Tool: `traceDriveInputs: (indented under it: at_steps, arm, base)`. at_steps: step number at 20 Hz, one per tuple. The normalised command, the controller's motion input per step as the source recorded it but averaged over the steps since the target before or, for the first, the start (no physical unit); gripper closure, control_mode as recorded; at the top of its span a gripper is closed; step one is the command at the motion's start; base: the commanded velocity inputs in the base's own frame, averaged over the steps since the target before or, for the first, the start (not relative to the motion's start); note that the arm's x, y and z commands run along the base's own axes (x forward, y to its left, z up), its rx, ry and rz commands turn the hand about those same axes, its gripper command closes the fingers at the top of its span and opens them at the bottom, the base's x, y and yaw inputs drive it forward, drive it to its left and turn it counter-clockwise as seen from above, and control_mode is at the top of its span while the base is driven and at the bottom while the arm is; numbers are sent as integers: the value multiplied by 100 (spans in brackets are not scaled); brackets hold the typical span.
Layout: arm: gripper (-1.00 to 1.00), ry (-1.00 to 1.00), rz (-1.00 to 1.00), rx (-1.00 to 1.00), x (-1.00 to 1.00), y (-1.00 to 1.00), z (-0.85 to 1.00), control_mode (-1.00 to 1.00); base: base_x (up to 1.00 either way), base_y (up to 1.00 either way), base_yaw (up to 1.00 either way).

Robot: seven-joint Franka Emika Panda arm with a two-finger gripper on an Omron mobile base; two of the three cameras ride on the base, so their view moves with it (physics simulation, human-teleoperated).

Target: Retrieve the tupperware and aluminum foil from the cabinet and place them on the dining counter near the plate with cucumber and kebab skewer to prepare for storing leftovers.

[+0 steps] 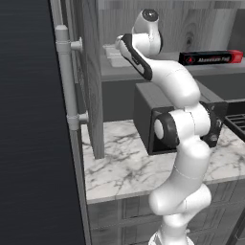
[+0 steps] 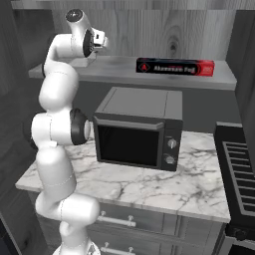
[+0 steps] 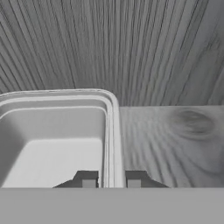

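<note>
- Cabinet [image 1: 91, 72]: grey wood-grain wall unit, tall door swung open at 9 o'clock in left base view, w/ cylindrical metal handle [image 1: 67, 79] on its edge. Inner shelf [image 2: 124, 67] runs across at 12 o'clock in right base view.
- Counter [image 2: 149, 184]: white grey-veined marble top below the cabinet, drawer fronts beneath.
- Microwave [image 2: 137, 129]: dark box standing on the counter, directly under the shelf (door shut, two knobs at its right side).
- Stove [image 2: 241, 174]: dark grate at 3 o'clock in right base view, beside the counter.
- Aluminum foil [image 2: 175, 66]: long black box w/ red ends, white lettering, lying flat on the shelf, 1 o'clock in right base view; well apart from the hand.
- Tupperware [image 3: 52, 140]: clear greyish-white rimmed container on the shelf's left part, at 8 o'clock in hand view.
- Gripper [image 3: 111, 180]: inside the cabinet at shelf height; jaws pinched on the tupperware's right-hand wall, one fingertip [image 3: 86, 179] inside the rim, the other outside.
</note>
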Motion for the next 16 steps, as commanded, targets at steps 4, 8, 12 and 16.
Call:
traceDriveInputs:
  at_steps: [4, 8, 12, 16]
  arm:
    - [100, -24, -13, -6, -49, -7, -42, -100]
    - [100, -51, -11, -7, -47, -20, -66, -100]
    - [100, -52, -5, 0, -56, -51, -24, -100]
    - [100, -3, -3, 3, -95, -65, 69, -100]
  base:
    - [0, 0, 0]
    - [0, 0, 0]
    - [0, 0, 0]
    - [0, 0, 0]
